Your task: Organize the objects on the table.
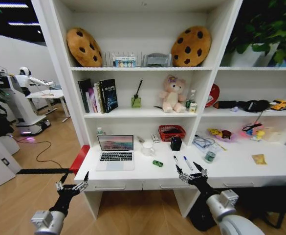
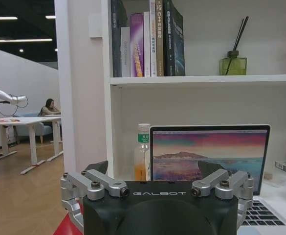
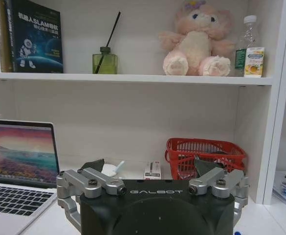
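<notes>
Left gripper [image 1: 72,186] and right gripper [image 1: 191,174] hovering before the table [image 1: 133,175], jaws spread, holding nothing. Laptop [image 1: 115,152], toy car [image 1: 157,163], pens [image 1: 182,161] and can [image 1: 209,156] sitting on it.

Laptop [image 1: 116,152] left on table [image 1: 133,175]; toy car [image 1: 157,163], pens [image 1: 182,162] right.

The laptop [image 1: 116,152] is the landmark. In the left wrist view the gripper body hides its keyboard's near part, and a bottle [image 2: 142,152] stands partly behind its screen. In the right wrist view its left side is cut off. Right of it, the green car [image 1: 158,163] and two pens [image 1: 182,161] are too small for detail, and the red basket's [image 3: 205,156] contents cannot be told.
</notes>
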Available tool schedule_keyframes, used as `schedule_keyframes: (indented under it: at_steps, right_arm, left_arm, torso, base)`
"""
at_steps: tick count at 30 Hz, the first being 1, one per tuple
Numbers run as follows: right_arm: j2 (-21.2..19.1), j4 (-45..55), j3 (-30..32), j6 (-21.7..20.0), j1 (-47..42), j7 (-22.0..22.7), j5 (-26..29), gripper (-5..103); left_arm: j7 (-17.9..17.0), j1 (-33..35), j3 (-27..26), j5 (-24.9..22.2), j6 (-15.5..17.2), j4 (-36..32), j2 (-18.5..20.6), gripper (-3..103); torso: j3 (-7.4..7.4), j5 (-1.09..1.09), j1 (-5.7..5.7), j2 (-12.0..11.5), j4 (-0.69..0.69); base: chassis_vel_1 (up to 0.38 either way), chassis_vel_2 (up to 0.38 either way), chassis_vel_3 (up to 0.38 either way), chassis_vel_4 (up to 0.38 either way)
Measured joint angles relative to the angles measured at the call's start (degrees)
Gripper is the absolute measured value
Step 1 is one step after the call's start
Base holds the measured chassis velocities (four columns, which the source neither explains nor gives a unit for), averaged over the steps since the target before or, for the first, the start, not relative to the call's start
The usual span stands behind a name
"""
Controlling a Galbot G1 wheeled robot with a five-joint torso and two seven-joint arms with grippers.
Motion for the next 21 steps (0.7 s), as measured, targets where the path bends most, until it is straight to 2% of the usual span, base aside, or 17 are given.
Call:
schedule_keyframes:
  at_steps: [2, 3, 5, 6, 8, 9, 11, 12, 14, 17, 18, 20, 21]
  right_arm:
    - [0.0, -0.1, 0.0, 0.5, -0.3, -0.1, -0.2, 100]
    - [-0.1, -0.4, -0.1, 0.9, -0.5, -0.3, -0.4, 100]
    - [-0.1, -0.5, -0.1, 1.1, -0.5, -0.4, -0.5, 100]
    - [-0.2, -0.5, -0.1, 1.2, -0.5, -0.4, -0.5, 100]
    - [-0.2, -0.5, -0.1, 1.3, -0.4, -0.4, -0.5, 100]
    - [-0.2, -0.5, -0.1, 1.4, -0.4, -0.4, -0.5, 100]
    - [-0.1, -0.5, -0.1, 1.6, -0.4, -0.4, -0.6, 100]
    - [-0.1, -0.5, -0.1, 2.0, -0.6, -0.4, -1.0, 100]
    - [0.0, -0.5, 0.0, 2.3, -0.7, -0.4, -1.2, 100]
    - [0.2, -0.5, 0.0, 2.7, -1.0, -0.4, -1.6, 100]
    - [0.2, -0.5, 0.0, 2.7, -1.0, -0.4, -1.6, 100]
    - [0.1, -0.5, 0.0, 2.7, -1.0, 0.0, -1.9, 100]
    - [0.1, -0.5, 0.0, 2.7, -1.0, 0.0, -1.9, 100]
  left_arm:
    - [0.0, 0.1, 0.2, 0.4, -0.1, 0.2, -0.3, 100]
    - [-0.2, 0.1, 0.5, 0.7, -0.2, 0.2, -0.5, 100]
    - [-0.5, 0.0, 0.7, 0.7, -0.2, 0.2, -0.7, 100]
    - [-0.6, -0.2, 0.8, 0.7, -0.2, 0.3, -0.7, 100]
    - [-0.7, -0.5, 0.9, 0.9, -0.3, 0.5, -0.7, 103]
    - [-0.9, -0.9, 1.1, 1.0, -0.7, 0.7, -0.7, 103]
    - [-1.6, -1.5, 1.2, 0.9, -1.3, 1.0, -0.7, 99]
    - [-2.3, -1.9, 1.3, 0.9, -1.2, 1.3, -0.7, 88]
    - [-2.7, -2.2, 1.4, 0.6, -0.7, 1.3, -0.6, 88]
    - [-3.2, -3.7, 1.5, -0.2, 1.9, 1.9, 1.2, 72]
    - [-3.2, -3.7, 1.5, -0.2, 1.9, 1.9, 1.2, 72]
    - [-3.9, -5.3, 1.5, -1.0, 4.0, 2.0, 3.0, 61]
    - [-3.9, -5.3, 1.5, -1.0, 4.0, 2.0, 3.0, 61]
  torso:
    - [0.01, -0.07, 0.03, 0.0, -0.02]
    - [0.03, 0.06, 0.07, 0.0, 0.01]
    - [0.03, 0.10, 0.08, 0.0, 0.06]
    - [0.02, -0.02, 0.06, 0.0, -0.05]
    - [0.01, -0.05, 0.04, 0.0, -0.05]
    - [0.02, 0.06, 0.03, 0.0, -0.02]
    - [0.00, 0.04, 0.00, 0.0, -0.01]
    - [-0.02, -0.03, -0.07, 0.0, 0.00]
    - [-0.03, 0.02, -0.09, 0.0, 0.01]
    - [-0.02, 0.00, -0.09, 0.0, 0.00]
    - [-0.02, 0.00, -0.09, 0.0, 0.00]
    - [-0.01, 0.01, -0.06, 0.0, -0.01]
    - [-0.01, 0.01, -0.06, 0.0, -0.01]
  base:
    - [-0.241, 0.267, 0.313, -0.226]
    - [-0.160, 0.209, 0.180, -0.226]
    - [-0.160, 0.139, 0.076, -0.037]
    - [-0.147, 0.139, 0.076, -0.055]
    - [-0.045, 0.043, 0.030, -0.067]
    - [-0.045, 0.004, -0.037, -0.067]
    - [0.061, 0.004, -0.045, 0.031]
    - [0.083, -0.059, -0.053, 0.081]
    - [0.109, -0.045, -0.053, 0.081]
    - [0.062, -0.050, -0.045, 0.065]
    - [0.038, -0.018, -0.027, 0.055]
    - [0.000, 0.000, 0.000, 0.000]
    - [0.000, 0.000, 0.000, 0.000]
